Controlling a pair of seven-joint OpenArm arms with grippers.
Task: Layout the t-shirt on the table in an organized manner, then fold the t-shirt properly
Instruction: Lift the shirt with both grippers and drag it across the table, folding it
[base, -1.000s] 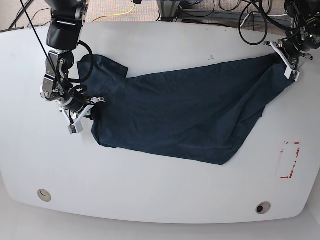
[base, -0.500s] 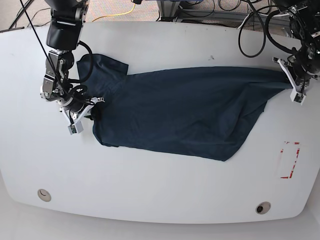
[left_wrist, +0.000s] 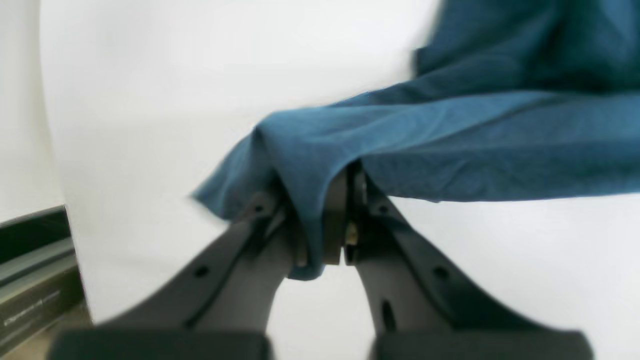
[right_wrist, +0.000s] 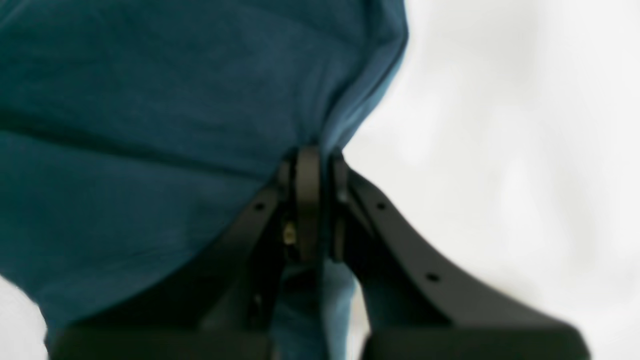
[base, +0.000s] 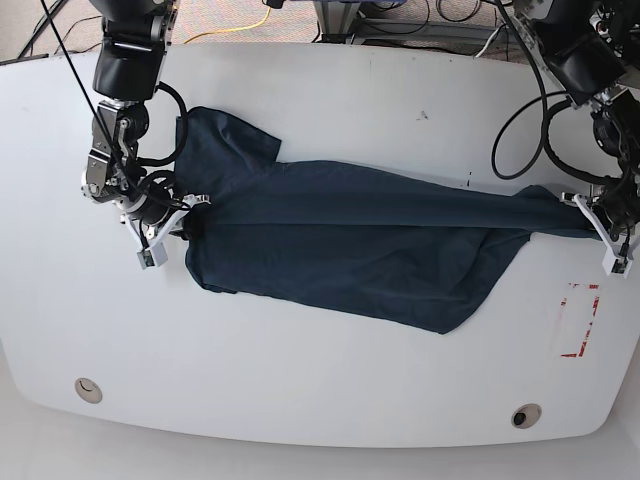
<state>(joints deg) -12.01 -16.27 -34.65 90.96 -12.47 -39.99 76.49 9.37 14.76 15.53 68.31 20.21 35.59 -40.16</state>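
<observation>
one t-shirt (base: 370, 245) lies stretched across the white table (base: 320, 400), its long axis running side to side between two arms. closest to me sit two round holes and a red dashed mark (base: 578, 320). the left gripper (base: 603, 228) is clenched on the cloth's far-right tip, and the right gripper (base: 183, 216) is pinched on the opposite end. the cloth runs inward from each claw, so spreading it likely means pulling apart along that line.

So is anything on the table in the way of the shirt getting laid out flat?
Nothing visible is. Both sets of fingers already pinch the shirt, the left gripper at one end and the right gripper at the other. The white table around it is bare apart from a red mark.
</observation>
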